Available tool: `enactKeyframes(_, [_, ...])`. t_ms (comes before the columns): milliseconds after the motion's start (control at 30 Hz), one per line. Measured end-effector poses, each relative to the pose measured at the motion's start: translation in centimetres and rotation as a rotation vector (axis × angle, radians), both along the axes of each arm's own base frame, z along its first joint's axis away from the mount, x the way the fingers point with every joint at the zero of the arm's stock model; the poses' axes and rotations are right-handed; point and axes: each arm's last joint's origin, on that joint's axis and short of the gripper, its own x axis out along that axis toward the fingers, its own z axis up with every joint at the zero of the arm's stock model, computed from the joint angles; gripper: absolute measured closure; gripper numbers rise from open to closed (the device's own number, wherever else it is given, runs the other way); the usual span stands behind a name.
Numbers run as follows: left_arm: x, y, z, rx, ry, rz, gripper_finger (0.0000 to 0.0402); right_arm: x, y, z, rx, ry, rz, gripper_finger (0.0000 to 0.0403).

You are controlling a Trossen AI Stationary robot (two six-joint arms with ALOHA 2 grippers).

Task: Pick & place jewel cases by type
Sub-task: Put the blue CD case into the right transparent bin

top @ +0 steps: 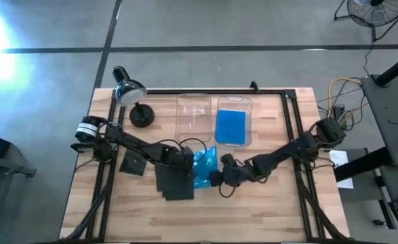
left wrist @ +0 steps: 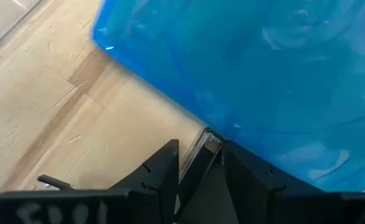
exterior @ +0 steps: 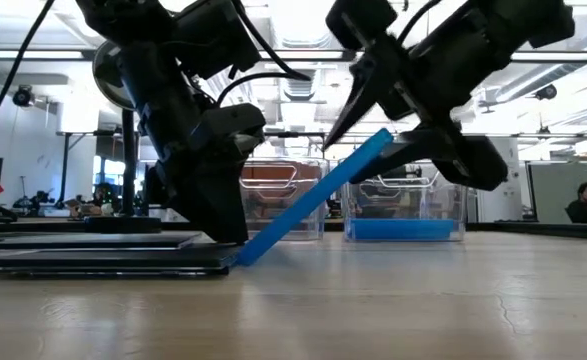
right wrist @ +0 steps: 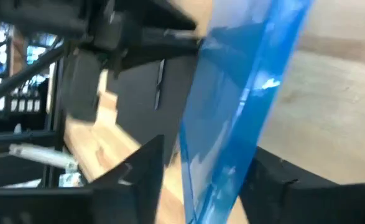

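Right gripper (top: 217,177) is clamping one edge of a translucent blue jewel case (exterior: 318,195), holding it tilted with its low edge resting on the black jewel cases (top: 174,180) at table centre. Left gripper (top: 188,161) is pinching the opposite edge of the same case. Another blue case (top: 230,126) is lying in the right clear bin (top: 249,108).

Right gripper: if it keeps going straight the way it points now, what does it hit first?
Likely the left gripper. The right gripper holds the tilted blue jewel case and points across the table toward it, the dark jewel cases just beyond. Depth between them is unclear.
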Motion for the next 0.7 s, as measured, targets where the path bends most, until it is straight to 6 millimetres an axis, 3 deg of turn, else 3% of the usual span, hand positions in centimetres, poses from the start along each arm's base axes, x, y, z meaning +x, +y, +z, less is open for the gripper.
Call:
enactKeyframes(300, [-0.4, -0.9, 0.8, -0.015, -0.014, -0.023, 0.0298, -0.1, 0.1, 0.0, 0.04, -0.003, -0.027, 0.0361])
enactKeyframes(567, [-1.3, -2.1, 4.0, -0.065, -0.122, -0.022, 0.0298, -1.3, 2.0, 1.8, 0.075, -0.044, 0.034, 0.0365])
enactKeyframes(700, [-2.0, -2.7, 6.0, -0.089, -0.194, -0.016, 0.0298, -2.7, 3.1, 3.1, 0.062, -0.081, -0.032, 0.0365])
